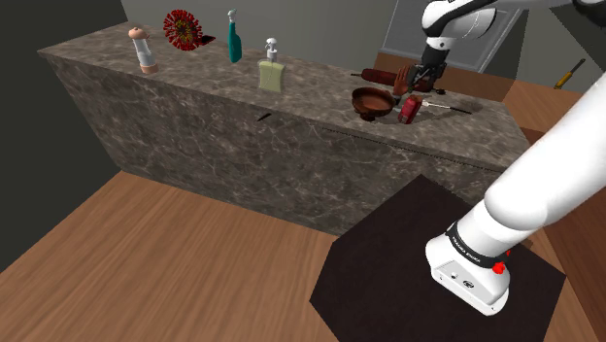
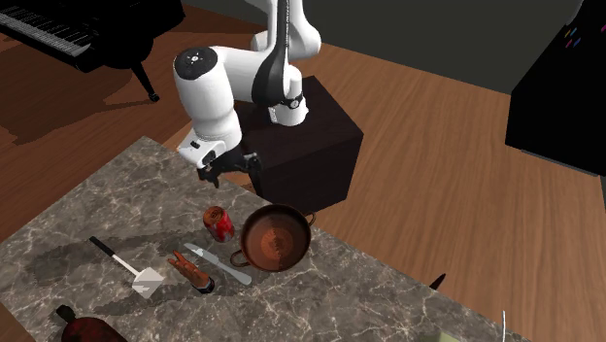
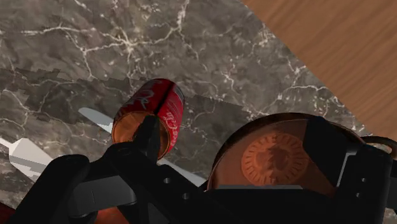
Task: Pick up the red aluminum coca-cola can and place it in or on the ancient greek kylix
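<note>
The red coca-cola can (image 1: 410, 109) (image 2: 220, 224) (image 3: 153, 116) stands on the dark marble counter (image 1: 291, 92), close beside the kylix (image 1: 372, 100) (image 2: 275, 237) (image 3: 275, 156), a reddish-brown shallow bowl with side handles and a round motif inside. My black gripper (image 1: 420, 84) (image 2: 231, 167) (image 3: 235, 137) hangs open a little above the two. In the wrist view one finger (image 3: 149, 135) overlaps the can's top and the other finger (image 3: 324, 137) lies over the kylix. Nothing is held.
A knife (image 2: 219, 263), a white spatula (image 2: 131, 267) and a brown carved piece (image 2: 192, 272) lie by the can. A soap dispenser (image 1: 271, 72), teal bottle (image 1: 233, 39), red fan-shaped ornament (image 1: 182, 28) and grinder (image 1: 143, 49) stand further along. The counter edge (image 2: 330, 231) runs beside the kylix.
</note>
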Available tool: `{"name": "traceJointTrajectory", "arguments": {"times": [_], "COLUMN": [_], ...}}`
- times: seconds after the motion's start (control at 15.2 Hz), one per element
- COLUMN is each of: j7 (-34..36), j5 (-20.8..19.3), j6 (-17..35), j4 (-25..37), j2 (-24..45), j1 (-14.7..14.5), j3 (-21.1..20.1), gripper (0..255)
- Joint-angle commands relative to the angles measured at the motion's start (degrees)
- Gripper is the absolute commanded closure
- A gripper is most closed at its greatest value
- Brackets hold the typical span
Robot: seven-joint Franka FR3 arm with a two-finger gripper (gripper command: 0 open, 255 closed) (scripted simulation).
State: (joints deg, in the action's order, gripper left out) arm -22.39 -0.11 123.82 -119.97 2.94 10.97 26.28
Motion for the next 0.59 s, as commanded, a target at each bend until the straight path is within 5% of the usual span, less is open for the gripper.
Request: {"name": "traceJointTrajectory", "arguments": {"times": [0.0, 0.53], "j7": [-2.34, -8.89], "j5": [2.57, 10.49], "j6": [0.8, 2.59], "j4": [2.61, 11.66], "j2": [4.19, 17.61], "j1": [1.12, 6.55], "j3": [0.69, 0.5], "gripper": [0, 0]}}
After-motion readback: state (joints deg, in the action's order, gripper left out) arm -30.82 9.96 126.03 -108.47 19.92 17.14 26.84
